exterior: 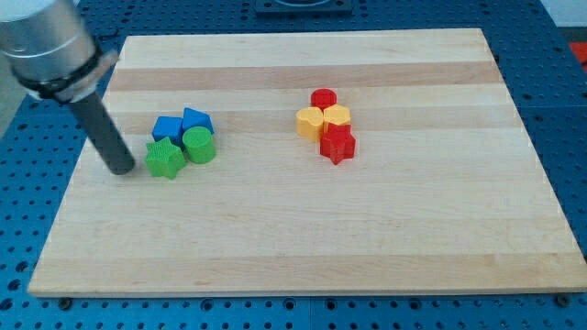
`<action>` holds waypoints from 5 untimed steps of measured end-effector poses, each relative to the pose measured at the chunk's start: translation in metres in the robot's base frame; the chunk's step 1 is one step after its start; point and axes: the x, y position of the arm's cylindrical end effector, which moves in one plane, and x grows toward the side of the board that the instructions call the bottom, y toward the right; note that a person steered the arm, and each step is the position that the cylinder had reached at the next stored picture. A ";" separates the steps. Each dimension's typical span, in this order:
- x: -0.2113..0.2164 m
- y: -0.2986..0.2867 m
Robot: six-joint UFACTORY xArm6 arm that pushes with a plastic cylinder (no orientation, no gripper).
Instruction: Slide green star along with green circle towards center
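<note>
The green star [165, 159] lies at the board's left, touching the green circle [199, 145] on its right. My tip [122, 169] is on the board just left of the green star, close to it, with a slight gap. The dark rod rises from the tip up to the view's top left.
A blue cube [168, 128] and a blue block [195, 119] sit just above the green pair. Near the centre right is a cluster: red circle [323, 98], two yellow blocks [311, 121] [337, 117] and red star [337, 144]. The wooden board's [293, 238] left edge is near.
</note>
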 end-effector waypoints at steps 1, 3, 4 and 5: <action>0.000 0.045; -0.003 0.093; -0.003 0.093; -0.003 0.103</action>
